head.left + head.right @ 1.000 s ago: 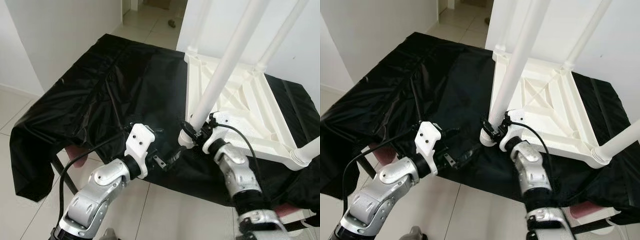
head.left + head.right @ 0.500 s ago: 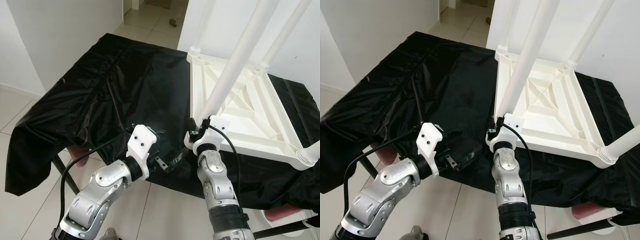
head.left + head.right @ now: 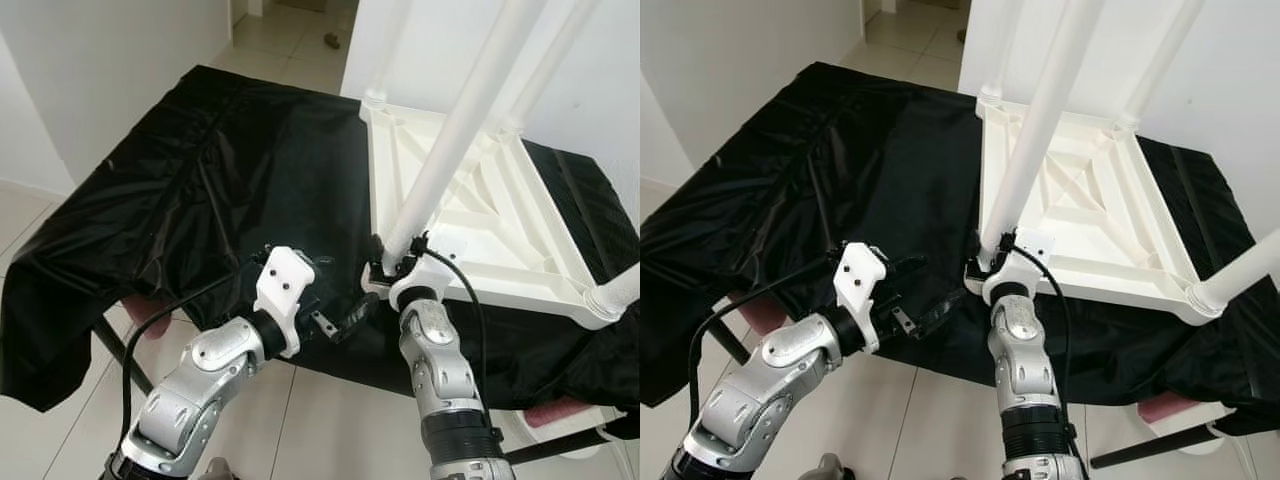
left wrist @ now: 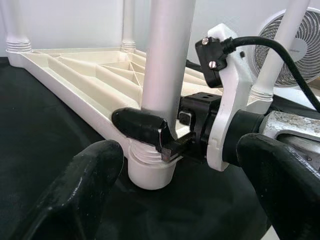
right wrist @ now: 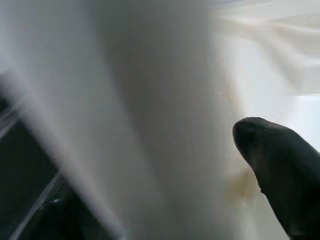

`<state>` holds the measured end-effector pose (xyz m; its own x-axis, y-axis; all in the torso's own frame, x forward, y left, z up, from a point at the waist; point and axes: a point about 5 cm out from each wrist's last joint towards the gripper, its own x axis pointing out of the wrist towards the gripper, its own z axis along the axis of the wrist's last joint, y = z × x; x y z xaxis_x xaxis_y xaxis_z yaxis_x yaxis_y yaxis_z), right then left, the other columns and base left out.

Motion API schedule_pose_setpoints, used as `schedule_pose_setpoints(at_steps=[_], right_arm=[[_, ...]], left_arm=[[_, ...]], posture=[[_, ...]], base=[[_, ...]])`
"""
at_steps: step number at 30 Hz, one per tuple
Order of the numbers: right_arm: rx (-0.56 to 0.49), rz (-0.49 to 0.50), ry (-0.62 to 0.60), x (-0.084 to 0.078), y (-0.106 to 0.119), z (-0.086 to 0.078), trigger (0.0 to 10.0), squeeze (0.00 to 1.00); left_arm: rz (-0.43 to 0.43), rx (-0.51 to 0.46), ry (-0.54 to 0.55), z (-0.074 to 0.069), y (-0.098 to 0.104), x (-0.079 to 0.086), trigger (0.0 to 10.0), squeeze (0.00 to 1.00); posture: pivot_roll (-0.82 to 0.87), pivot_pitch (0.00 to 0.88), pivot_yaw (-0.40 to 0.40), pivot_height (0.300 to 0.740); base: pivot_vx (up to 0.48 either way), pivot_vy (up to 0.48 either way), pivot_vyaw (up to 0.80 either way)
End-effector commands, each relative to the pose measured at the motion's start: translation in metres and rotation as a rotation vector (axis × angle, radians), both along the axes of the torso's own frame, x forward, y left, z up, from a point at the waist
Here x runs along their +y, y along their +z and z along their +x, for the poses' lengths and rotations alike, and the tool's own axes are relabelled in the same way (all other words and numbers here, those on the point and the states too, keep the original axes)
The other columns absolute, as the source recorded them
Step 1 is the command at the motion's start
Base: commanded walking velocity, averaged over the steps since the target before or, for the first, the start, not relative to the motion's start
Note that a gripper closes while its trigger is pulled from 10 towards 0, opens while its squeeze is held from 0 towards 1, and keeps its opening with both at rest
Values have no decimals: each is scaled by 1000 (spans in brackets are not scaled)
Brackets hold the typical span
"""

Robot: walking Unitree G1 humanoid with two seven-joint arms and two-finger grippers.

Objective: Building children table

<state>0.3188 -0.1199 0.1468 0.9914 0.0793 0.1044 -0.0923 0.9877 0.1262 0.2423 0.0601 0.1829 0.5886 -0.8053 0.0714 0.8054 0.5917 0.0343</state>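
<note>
R tool (image 4: pixel 172 140) is clamping near leg (image 3: pixel 455 140) base of upturned kids table (image 3: pixel 500 235); L tool (image 3: pixel 340 318) is hovering just left, fingers apart.

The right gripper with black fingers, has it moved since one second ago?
Yes. The right gripper stays clamped at the base of the near white plastic table leg; it turned about the leg as its silver forearm swung leftward over the black-covered table's edge.
</note>
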Motion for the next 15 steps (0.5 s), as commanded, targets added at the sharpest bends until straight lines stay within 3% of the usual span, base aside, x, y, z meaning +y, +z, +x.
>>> schedule_pose_setpoints(at_steps=[1,2,5,6,8,11,15], right_arm=[[1,9,39,-1,1,1,10000,0],[-8,-4,116,-4,2,2,10000,0],[-14,-35,187,-11,2,3,10000,0],[-26,-98,267,-19,2,5,10000,0],[-26,-98,267,-19,2,5,10000,0],[-29,-288,491,-40,-2,8,10000,0],[-18,-318,573,-44,-2,15,10000,0]], left_arm=[[4,12,-27,-1,-4,-2,10000,0],[4,13,-25,-1,-4,-2,10000,0],[3,13,-24,-1,-4,-2,10000,0],[3,14,-23,-1,-4,-2,10000,0],[3,14,-23,-1,-4,-2,10000,0],[4,13,-25,0,-3,-2,10000,0],[6,8,-28,1,-2,-2,10000,0]], posture=[[113,84,-126,740],[114,87,-128,740],[115,87,-127,740],[115,86,-126,740],[115,86,-126,740],[115,77,-118,740],[117,74,-116,740]], base=[[0,0,0],[0,0,0],[0,0,0],[0,0,0],[0,0,0],[0,0,0],[0,0,0]])
